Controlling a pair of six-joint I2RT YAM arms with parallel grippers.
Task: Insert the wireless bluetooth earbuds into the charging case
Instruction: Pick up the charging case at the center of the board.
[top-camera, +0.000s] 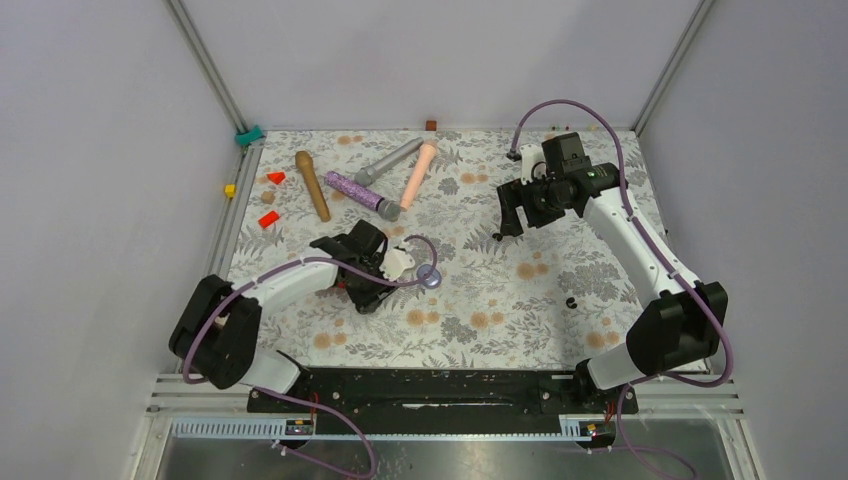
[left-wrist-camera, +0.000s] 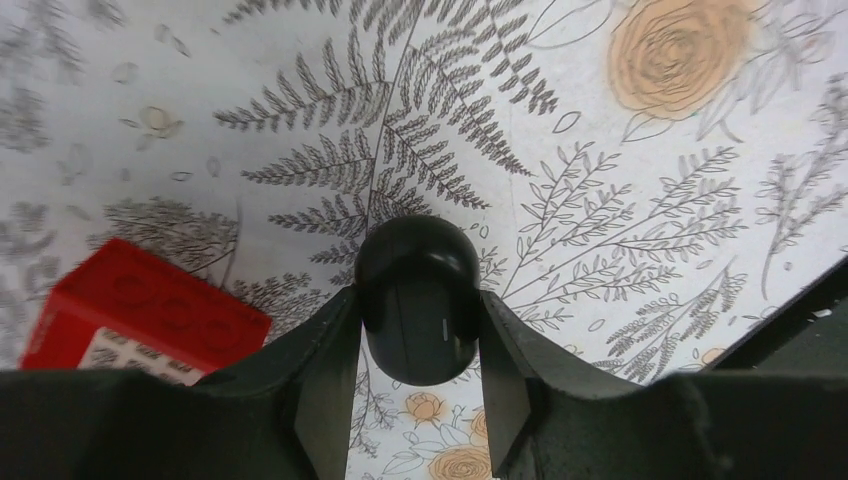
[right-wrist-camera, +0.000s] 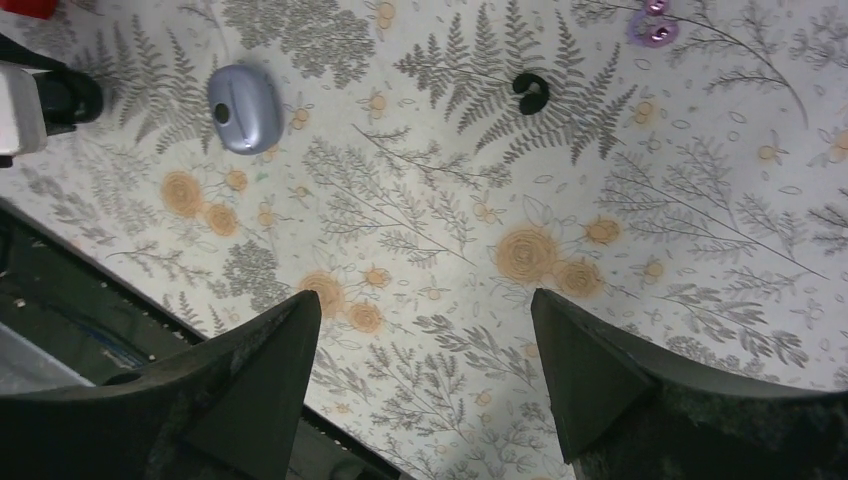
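My left gripper (left-wrist-camera: 418, 300) is shut on a black oval pebble-like object (left-wrist-camera: 420, 300), held just above the floral cloth; in the top view this gripper (top-camera: 368, 288) is left of centre. The lavender charging case (top-camera: 430, 277) lies just right of it, and in the right wrist view the case (right-wrist-camera: 243, 108) looks closed, with a dark spot at one end. One tiny black earbud (top-camera: 571, 301) lies alone on the cloth, also in the right wrist view (right-wrist-camera: 531, 92). The second earbud is further right in the top view. My right gripper (top-camera: 510, 215) is open and empty, high over the cloth (right-wrist-camera: 422, 295).
A red studded block (left-wrist-camera: 140, 310) lies close left of my left fingers. At the back lie a brown rod (top-camera: 312, 185), a purple glitter rod (top-camera: 360, 193), a grey rod (top-camera: 388, 160) and a pink rod (top-camera: 420, 172), with small red blocks (top-camera: 268, 219). A small purple trinket (right-wrist-camera: 655, 25) lies beyond the earbud.
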